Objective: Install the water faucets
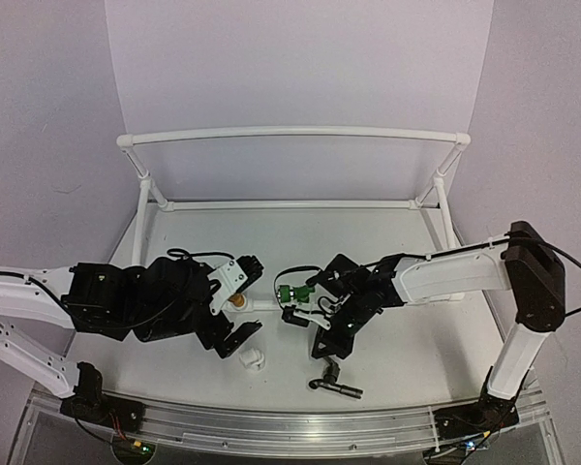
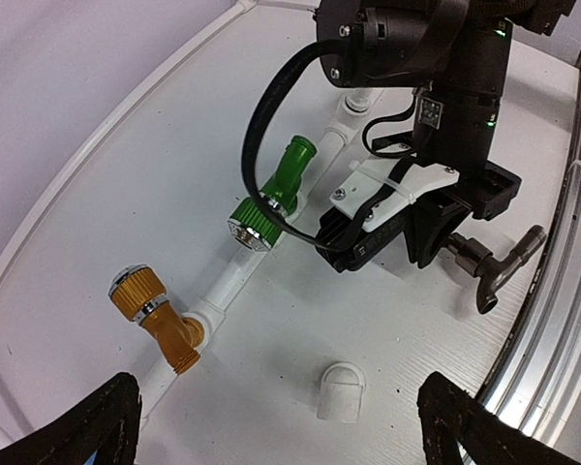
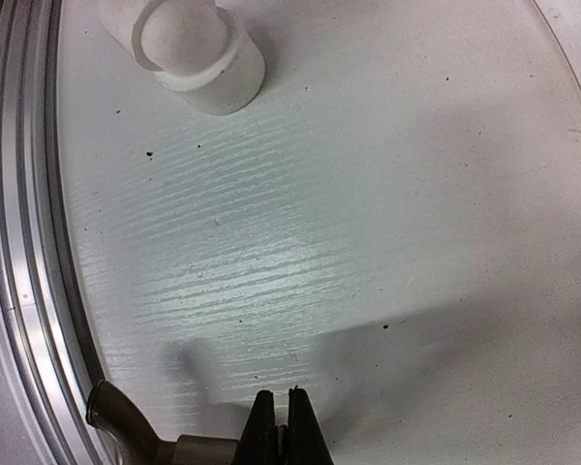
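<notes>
A dark grey faucet [image 1: 336, 388] with a bent lever lies low at the table's front edge. My right gripper [image 3: 282, 426] is shut, its fingertips pinched on a thin part at the end of that faucet [image 3: 136, 441]. A green faucet [image 2: 271, 199] and a gold faucet [image 2: 155, 315] are fitted on the white pipe [image 2: 223, 286] in the middle of the table. My left gripper [image 2: 286, 421] stands wide open and empty. A loose white fitting [image 2: 341, 392] lies on the table between its fingers.
A white tube frame [image 1: 290, 134] fences the back and sides of the table. An aluminium rail [image 1: 290, 426] runs along the front edge, close beside the grey faucet. The right arm's black cable [image 2: 257, 145] loops over the green faucet.
</notes>
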